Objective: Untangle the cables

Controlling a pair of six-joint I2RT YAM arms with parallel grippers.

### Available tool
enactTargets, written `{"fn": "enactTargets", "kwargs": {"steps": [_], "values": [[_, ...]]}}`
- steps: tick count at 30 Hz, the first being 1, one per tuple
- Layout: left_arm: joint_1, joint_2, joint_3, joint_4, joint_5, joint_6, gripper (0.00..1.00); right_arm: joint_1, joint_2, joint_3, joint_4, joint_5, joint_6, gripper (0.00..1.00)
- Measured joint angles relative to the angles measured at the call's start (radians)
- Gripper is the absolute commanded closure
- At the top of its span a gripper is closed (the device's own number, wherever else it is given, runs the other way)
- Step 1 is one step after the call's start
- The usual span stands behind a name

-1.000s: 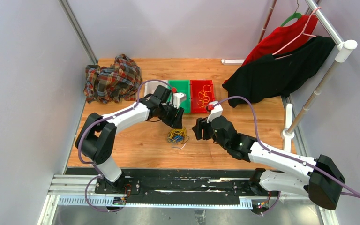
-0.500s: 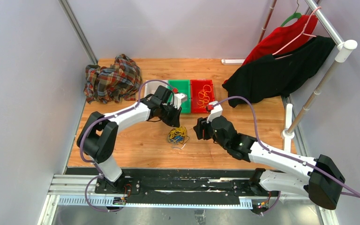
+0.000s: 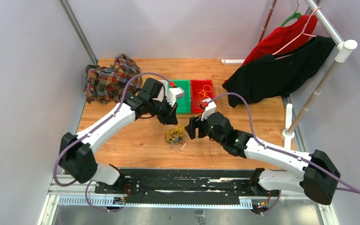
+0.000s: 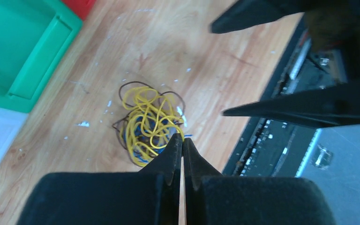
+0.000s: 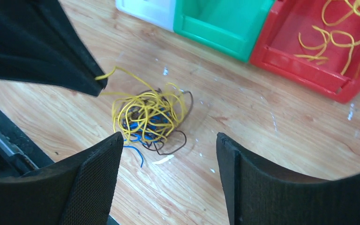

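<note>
1. The cables (image 3: 175,135) lie in one small messy bunch on the wooden table (image 3: 122,136). The bunch sits near the front edge, between the two grippers.
2. The bunch is mostly yellow wire. Some blue and some dark brown or black wire is mixed in. A short blue end sticks out on one side.
3. The left gripper (image 3: 172,117) hangs just above the bunch, on the side nearer the bins.
4. In the left wrist view, the left gripper's (image 4: 182,140) two fingers are pressed tight together. Only a thin line shows between them. Their tip points at the edge of the bunch (image 4: 147,124).
5. In the right wrist view, one yellow wire rises up from the bunch (image 5: 147,115). It runs to the tip of the left gripper's black finger (image 5: 89,79). It looks pinched there.
6. The right gripper (image 3: 191,129) is just beside the bunch on its right side.
7. The right gripper's (image 5: 168,136) fingers are spread wide apart. They hold nothing and touch nothing. The bunch shows in the gap between them, but farther away and down on the table.
8. Three bins stand in a row behind the bunch.
   - The white bin (image 5: 145,9) is partly hidden.
   - The green bin (image 5: 220,33) is in the middle.
   - The red bin (image 5: 304,75) has some loose yellow strands (image 5: 337,37) lying in it.
9. A checked shirt (image 3: 110,79) lies in a heap at the far left corner of the table.
</note>
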Motion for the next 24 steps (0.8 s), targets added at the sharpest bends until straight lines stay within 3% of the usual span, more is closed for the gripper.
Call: {"fn": "enactTargets", "kwargs": {"steps": [13, 24], "values": [[0.0, -0.183, 0.12, -0.23, 0.166, 0.059, 0.99, 0.023, 0.076, 0.109, 0.081, -0.182, 0.021, 0.27], [0.0, -0.235, 0.21, -0.316, 0.254, 0.069, 0.99, 0.05, 0.128, 0.182, 0.094, -0.178, 0.024, 0.34]]}}
